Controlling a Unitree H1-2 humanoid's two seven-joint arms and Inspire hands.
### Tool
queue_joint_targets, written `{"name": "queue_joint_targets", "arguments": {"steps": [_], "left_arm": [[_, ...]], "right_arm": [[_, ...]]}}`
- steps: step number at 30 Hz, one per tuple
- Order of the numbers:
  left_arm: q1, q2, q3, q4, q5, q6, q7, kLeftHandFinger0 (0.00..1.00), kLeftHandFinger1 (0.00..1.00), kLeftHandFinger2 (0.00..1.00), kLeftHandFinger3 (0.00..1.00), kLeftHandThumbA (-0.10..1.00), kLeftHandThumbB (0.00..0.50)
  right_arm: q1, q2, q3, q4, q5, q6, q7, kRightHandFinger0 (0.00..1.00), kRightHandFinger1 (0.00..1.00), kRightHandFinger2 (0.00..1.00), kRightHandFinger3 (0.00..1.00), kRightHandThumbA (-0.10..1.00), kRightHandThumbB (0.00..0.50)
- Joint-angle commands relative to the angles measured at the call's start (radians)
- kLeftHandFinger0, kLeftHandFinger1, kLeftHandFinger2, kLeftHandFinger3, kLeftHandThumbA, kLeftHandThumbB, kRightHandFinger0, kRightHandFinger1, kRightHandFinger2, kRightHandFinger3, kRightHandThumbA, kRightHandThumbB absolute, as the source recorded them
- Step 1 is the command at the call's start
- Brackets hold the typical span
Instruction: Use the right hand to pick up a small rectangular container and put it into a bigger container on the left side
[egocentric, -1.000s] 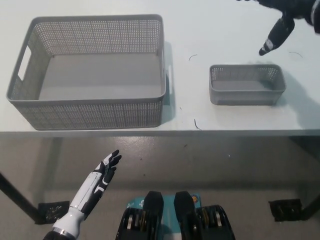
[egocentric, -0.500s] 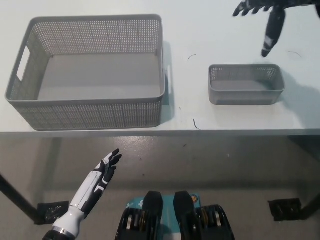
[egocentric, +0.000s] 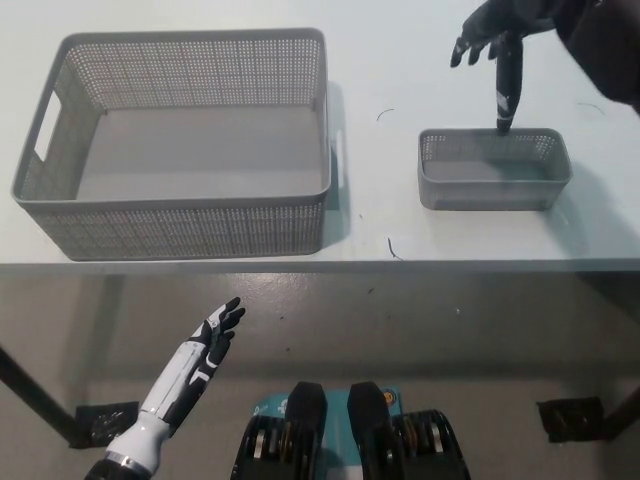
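Observation:
A small grey mesh rectangular container (egocentric: 493, 170) stands on the white table (egocentric: 400, 60) at the right, empty. My black right hand (egocentric: 497, 35) hovers open just behind its far rim, fingers spread, one of them pointing down to the rim. The big grey mesh basket (egocentric: 180, 140) sits at the table's left, empty. My white left hand (egocentric: 212, 342) rests open below the table's front edge at the lower left.
The table's front edge (egocentric: 320, 265) runs across the picture's middle, with grey floor below. A bare strip of table separates the two containers. A few thin dark marks (egocentric: 392, 248) lie on the tabletop.
My right hand has moved left and down from the far right toward the small container's back rim. The containers and the left hand have stayed put.

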Motion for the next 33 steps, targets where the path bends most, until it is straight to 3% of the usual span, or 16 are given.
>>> {"name": "queue_joint_targets", "arguments": {"steps": [1,11,16,24,33], "left_arm": [[-0.016,0.010,0.006,-0.021,-0.002,-0.032,-0.008,1.00,1.00,1.00,1.00,1.00,0.306],[-0.016,0.010,0.005,-0.019,0.001,-0.037,-0.013,1.00,1.00,1.00,1.00,1.00,0.298],[-0.016,0.010,0.006,-0.015,0.000,-0.034,-0.012,1.00,1.00,1.00,1.00,1.00,0.303],[-0.018,0.010,0.004,-0.020,-0.002,-0.032,-0.016,1.00,1.00,1.00,1.00,1.00,0.303],[-0.020,0.010,0.005,-0.021,0.001,-0.034,-0.014,1.00,1.00,1.00,1.00,1.00,0.312]], "right_arm": [[-0.097,0.025,-0.011,0.110,-0.039,-0.045,-0.099,1.00,1.00,1.00,1.00,1.00,0.430],[-0.080,0.061,-0.019,0.249,-0.055,-0.106,-0.270,1.00,1.00,1.00,1.00,1.00,0.418],[-0.070,0.081,-0.041,0.288,-0.034,-0.117,-0.288,1.00,1.00,1.00,1.00,1.00,0.361],[-0.056,0.106,-0.053,0.341,-0.036,-0.163,-0.351,1.00,1.00,1.00,1.00,1.00,0.381],[-0.052,0.128,-0.071,0.373,-0.028,-0.104,-0.384,1.00,1.00,1.00,1.00,1.00,0.420]]}}
